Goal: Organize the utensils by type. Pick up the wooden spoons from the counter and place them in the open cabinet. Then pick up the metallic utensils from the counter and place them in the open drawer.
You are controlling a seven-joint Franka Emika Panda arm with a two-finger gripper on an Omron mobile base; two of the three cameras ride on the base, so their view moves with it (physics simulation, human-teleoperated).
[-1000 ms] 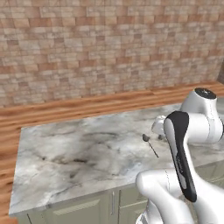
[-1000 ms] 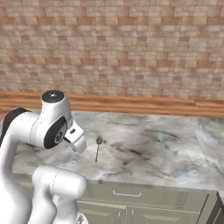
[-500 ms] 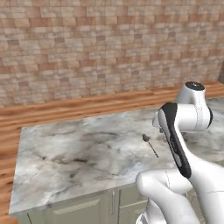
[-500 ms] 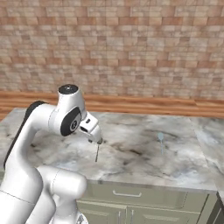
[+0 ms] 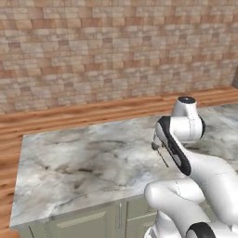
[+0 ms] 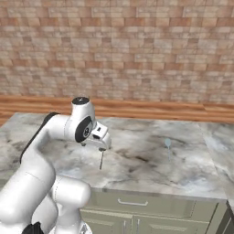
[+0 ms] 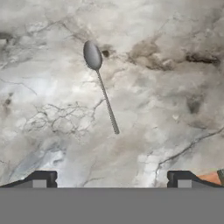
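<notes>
Gripper [image 7: 112,177] hanging spread wide above the counter [image 5: 83,162], grasping nothing, both dark fingertips [image 7: 41,178] standing far apart at the bottom of the hand view. Lying flat on the marble between and beyond those tips: a slim grey metal spoon [image 7: 101,85], oval bowl at the far end, thin handle running back toward the hand and slanting slightly right. Not touching either finger. In the right base view, showing as a thin dark line [image 6: 101,160] on the marble just below the gripper [image 6: 101,142], toward the near edge of the slab. In the left base view, peeking out as a dark sliver [image 5: 163,157] beside the arm's dark-banded link, on the right part of the counter. Resting farther right on the same slab in the right base view: a second pale grey utensil [image 6: 168,147], small round head at the far end, well apart from the gripper. Running below the counter's near edge: sage-green base units [image 6: 151,214] with slim handles.
</notes>
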